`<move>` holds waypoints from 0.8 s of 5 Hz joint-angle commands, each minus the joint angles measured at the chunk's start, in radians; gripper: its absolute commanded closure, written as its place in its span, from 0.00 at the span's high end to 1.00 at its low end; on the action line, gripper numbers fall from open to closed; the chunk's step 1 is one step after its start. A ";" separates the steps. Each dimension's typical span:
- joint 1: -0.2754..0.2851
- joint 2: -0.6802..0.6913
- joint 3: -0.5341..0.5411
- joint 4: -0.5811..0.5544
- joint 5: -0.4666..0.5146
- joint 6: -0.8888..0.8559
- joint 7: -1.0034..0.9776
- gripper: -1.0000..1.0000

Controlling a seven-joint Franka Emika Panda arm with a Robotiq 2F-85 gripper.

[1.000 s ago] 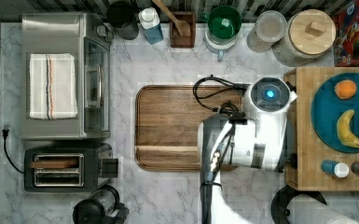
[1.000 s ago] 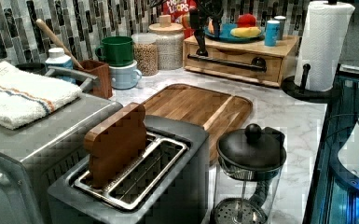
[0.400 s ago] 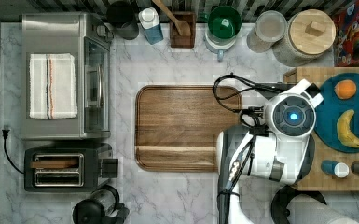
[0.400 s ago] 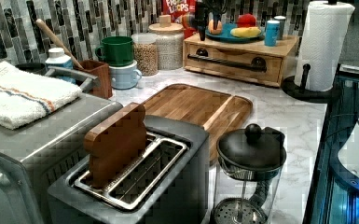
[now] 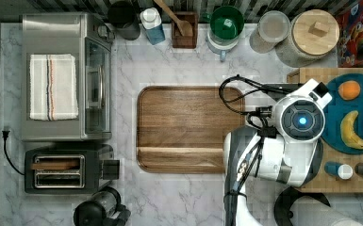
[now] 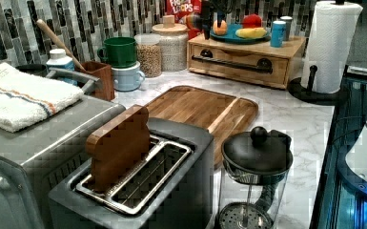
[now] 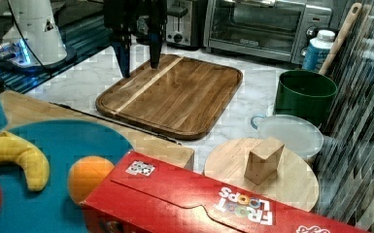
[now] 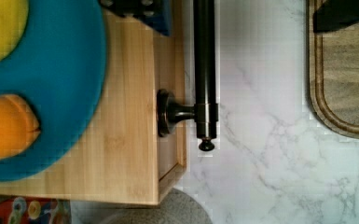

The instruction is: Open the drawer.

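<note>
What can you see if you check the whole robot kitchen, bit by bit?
Surface: marble counter, dry.
Job's things: drawer looks shut; black handle free.
Clutter: cutting board, toaster, oven with a towel, mugs, jars; plate with banana and orange on top of the drawer box.
Gripper: open, pointing down, not touching the handle.
Cables: black loop by the arm; toaster cord.
Surroundings: tiled wall, paper towel roll.
</note>
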 commanded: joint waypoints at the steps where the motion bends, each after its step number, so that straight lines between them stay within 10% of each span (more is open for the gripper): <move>1: -0.011 0.097 -0.012 -0.009 -0.015 0.090 -0.029 1.00; 4: -0.011 0.190 -0.048 -0.014 -0.075 0.249 0.064 1.00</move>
